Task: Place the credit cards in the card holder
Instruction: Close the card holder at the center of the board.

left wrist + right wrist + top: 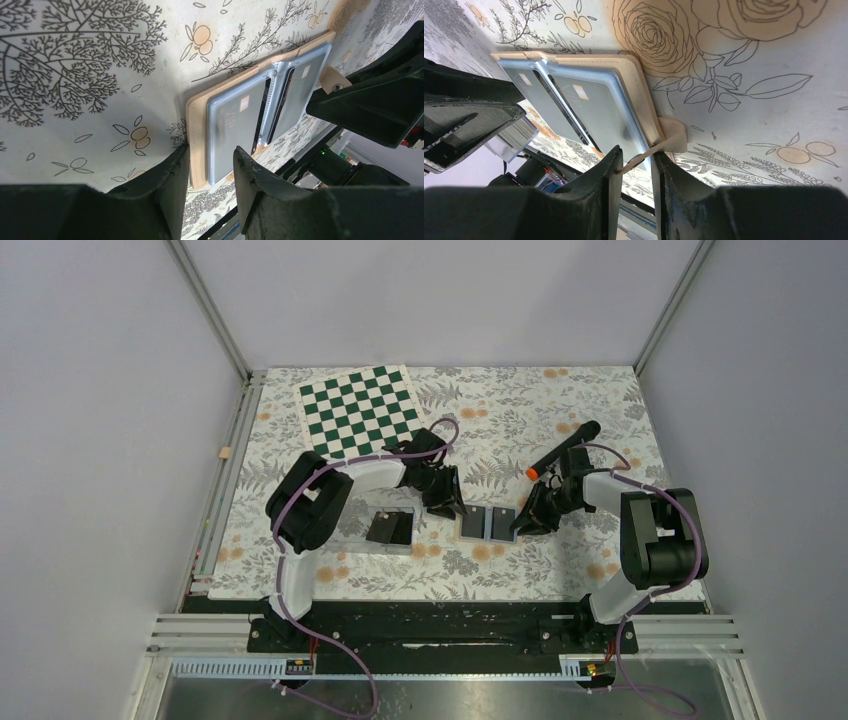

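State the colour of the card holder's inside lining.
The card holder has a light blue lining; the left wrist view shows it best.

**Overhead view:** even, diffuse light from above. The tabletop [560, 400] is well exposed, with short, soft shadows under the arms and no glare.

**Left wrist view:** the tabletop is brightest towards 12 o'clock and dims towards 8 o'clock. The left pincer [210, 160] is near-black and soft-focused, its detail lost. The card holder [197, 125] shows a pale sheen on its clear pockets.

**Right wrist view:** highlights are washed out towards 3 o'clock. The right pincer [636, 160] is dark and blurred, while the printed lines on the tabletop are sharp.
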{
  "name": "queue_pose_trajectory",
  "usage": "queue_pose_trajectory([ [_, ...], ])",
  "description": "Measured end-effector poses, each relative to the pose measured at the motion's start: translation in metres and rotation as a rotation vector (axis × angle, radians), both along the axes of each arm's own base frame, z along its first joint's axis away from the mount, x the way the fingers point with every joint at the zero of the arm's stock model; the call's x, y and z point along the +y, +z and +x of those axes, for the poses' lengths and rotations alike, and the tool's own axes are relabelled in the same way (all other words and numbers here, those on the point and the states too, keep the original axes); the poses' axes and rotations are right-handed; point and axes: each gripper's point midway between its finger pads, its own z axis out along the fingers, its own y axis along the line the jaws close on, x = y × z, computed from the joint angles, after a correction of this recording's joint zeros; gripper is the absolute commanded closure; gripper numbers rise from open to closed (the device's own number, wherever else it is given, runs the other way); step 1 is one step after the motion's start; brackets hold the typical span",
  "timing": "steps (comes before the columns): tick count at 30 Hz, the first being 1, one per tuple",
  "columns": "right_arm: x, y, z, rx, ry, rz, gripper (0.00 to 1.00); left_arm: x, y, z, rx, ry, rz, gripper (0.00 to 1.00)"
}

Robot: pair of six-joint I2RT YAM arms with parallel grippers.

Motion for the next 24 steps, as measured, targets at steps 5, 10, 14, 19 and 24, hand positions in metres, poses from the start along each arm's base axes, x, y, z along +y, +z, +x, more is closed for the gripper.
queue_pose_trajectory([
  [5,0.0,0.0,0.0,0.0,0.0,0.0,0.67,-0.003,0.001,0.001,-0.005,0.0,-0.024,0.65],
  [10,0.0,0.0,-0.001,0.006,0.0,-0.001,0.67,-0.006,0.006,-0.001,0.001,-0.004,-0.057,0.66],
  [14,0.0,0.0,-0.001,0.007,0.0,-0.002,0.67,-0.008,0.02,-0.002,-0.011,-0.004,-0.085,0.66],
  [19,0.0,0.0,-0.001,0.008,0.0,-0.001,0.67,-0.017,0.048,-0.001,-0.046,-0.018,-0.162,0.66],
  [24,0.0,0.0,-0.001,0.008,0.0,-0.001,0.67,-0.029,0.058,-0.008,-0.038,-0.047,-0.205,0.66],
])
